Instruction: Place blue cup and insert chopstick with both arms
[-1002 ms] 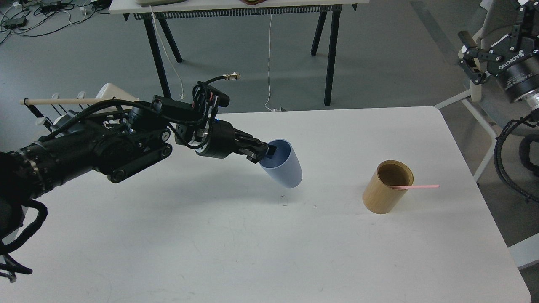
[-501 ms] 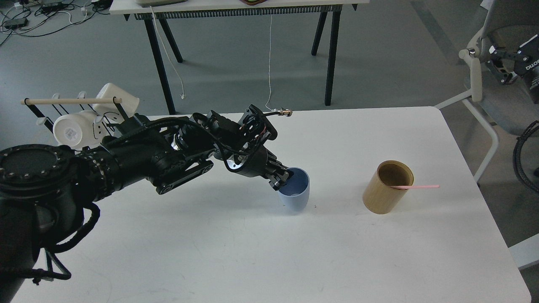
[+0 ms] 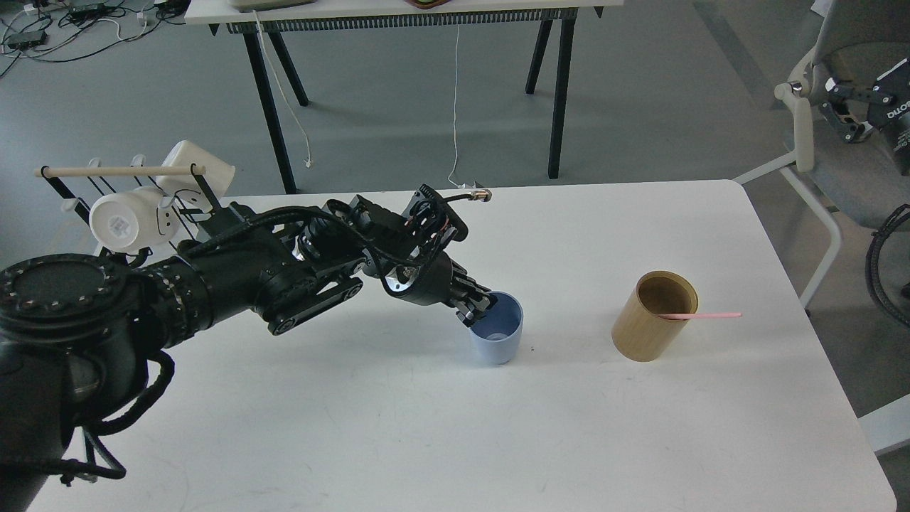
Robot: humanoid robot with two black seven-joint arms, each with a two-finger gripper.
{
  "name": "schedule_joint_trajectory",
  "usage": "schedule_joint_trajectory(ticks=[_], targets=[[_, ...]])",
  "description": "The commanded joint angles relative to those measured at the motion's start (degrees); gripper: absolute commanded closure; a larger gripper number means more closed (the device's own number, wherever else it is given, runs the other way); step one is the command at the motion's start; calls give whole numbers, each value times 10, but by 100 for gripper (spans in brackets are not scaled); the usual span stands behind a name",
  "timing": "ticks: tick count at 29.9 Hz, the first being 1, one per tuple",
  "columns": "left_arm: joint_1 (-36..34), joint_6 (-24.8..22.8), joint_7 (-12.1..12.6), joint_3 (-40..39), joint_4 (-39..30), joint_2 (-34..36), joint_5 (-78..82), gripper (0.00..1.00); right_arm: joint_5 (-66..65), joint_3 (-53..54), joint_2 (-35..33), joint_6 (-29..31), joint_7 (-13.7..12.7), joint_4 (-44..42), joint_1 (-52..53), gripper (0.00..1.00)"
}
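The blue cup (image 3: 497, 334) stands upright near the middle of the white table (image 3: 426, 427). My left gripper (image 3: 475, 308) is shut on the cup's left rim, one finger inside and one outside. The pink chopstick (image 3: 700, 315) leans in a tan wooden cylinder holder (image 3: 652, 316) to the right, its end sticking out to the right. My right gripper (image 3: 857, 110) is raised off the table at the far right edge of the view, seen small and partly cut off.
A rack with a wooden dowel (image 3: 117, 171) and white mugs (image 3: 128, 219) stands at the table's back left. A chair (image 3: 828, 142) is beyond the right edge. A black-legged table (image 3: 398, 14) stands behind.
My left arm swung right and lowered the blue cup from tilted in the air to upright on the table. My right gripper moved further right.
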Motion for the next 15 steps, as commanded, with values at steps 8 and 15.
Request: schedule_joint_trajectory(ticks=[8, 15], targets=[[0, -27, 0, -57, -12, 25, -75, 32, -1, -2, -6, 0, 0, 8, 0, 1], [9, -61, 0, -226, -32, 69, -306, 17, -167, -34, -128, 0, 0, 77, 1, 1]])
